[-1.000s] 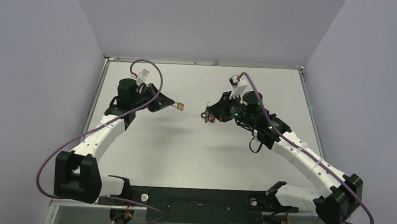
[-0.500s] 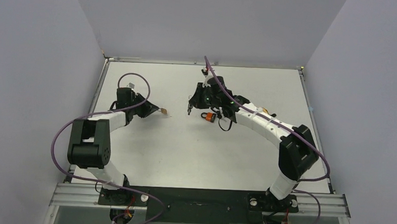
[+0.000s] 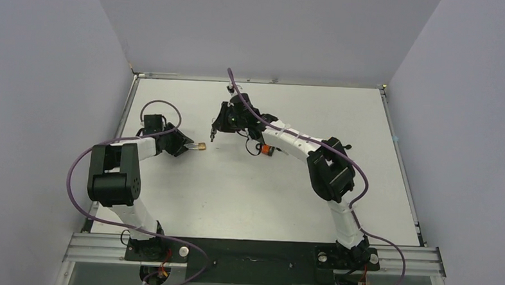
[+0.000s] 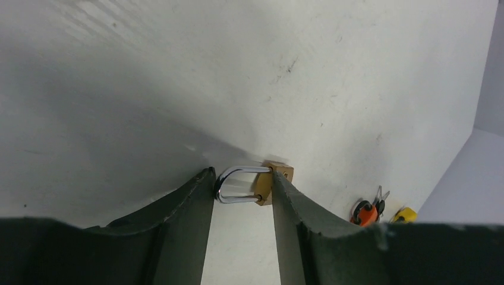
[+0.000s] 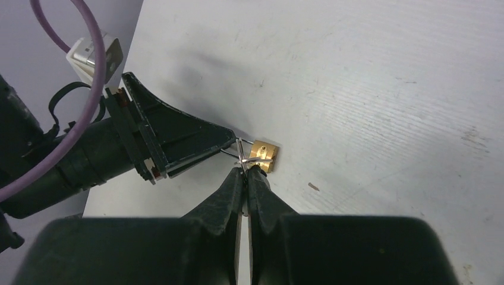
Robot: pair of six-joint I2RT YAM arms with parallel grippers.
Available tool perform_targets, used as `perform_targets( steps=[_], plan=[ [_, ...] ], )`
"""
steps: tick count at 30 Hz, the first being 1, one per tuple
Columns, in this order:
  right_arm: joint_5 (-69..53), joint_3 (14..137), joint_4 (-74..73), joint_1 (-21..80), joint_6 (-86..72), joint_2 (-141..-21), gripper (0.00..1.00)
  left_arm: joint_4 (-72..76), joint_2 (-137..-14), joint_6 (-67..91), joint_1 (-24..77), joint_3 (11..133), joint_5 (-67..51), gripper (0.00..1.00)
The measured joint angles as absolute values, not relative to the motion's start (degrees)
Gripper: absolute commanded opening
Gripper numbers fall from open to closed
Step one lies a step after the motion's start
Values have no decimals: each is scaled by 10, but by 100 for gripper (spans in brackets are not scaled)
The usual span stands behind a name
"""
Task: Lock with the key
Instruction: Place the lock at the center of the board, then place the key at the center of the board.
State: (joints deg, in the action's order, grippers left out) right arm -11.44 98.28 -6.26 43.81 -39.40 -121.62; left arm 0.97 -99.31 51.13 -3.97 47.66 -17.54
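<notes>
top: high, looking down | wrists: close, low | shared: padlock (image 4: 278,173)

A scuffed white table (image 3: 279,201) stands evenly lit inside a booth of plain lavender-grey walls (image 3: 261,33) on three sides, with what appears to be a metal rail (image 3: 97,246) along its near edge.

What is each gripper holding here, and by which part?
Left gripper is opening, letting go of the brass padlock it held by the shackle. Right gripper is shut; whether on anything cannot be told.
</notes>
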Motion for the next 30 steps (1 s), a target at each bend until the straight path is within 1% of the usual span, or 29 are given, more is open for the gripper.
perform_targets(
  steps=[4,9,13,17,18,19,20,21,22,23,26,30],
  plan=[
    [-122,1014,-61,443,-411,-1264,0,-31,-992,503,-41,500,-145,42],
    [-126,1038,-65,446,-420,-1300,0,-89,-969,485,-43,508,-93,43],
    [-127,1047,-65,447,-426,-1319,0,-136,-927,466,-43,509,-63,43],
    [-127,1049,-66,448,-429,-1331,0,-160,-865,446,-43,511,-61,44],
    [-127,1050,-69,449,-430,-1334,1,-166,-851,442,-43,514,-63,44],
    [-128,1053,-70,449,-432,-1338,9,-167,-841,438,-42,517,-64,44],
    [-129,1057,-70,449,-433,-1342,15,-169,-828,433,-40,520,-67,46],
    [-130,1060,-71,450,-436,-1346,27,-171,-818,430,-38,524,-70,48],
    [-130,1061,-72,451,-439,-1348,33,-174,-808,426,-34,528,-74,48],
    [-131,1061,-75,451,-440,-1348,43,-177,-800,423,-30,532,-79,49],
    [-134,1063,-82,451,-441,-1348,54,-191,-779,412,-10,543,-86,52],
    [-134,1065,-95,451,-438,-1344,61,-213,-753,402,25,563,-96,53]
  ],
)
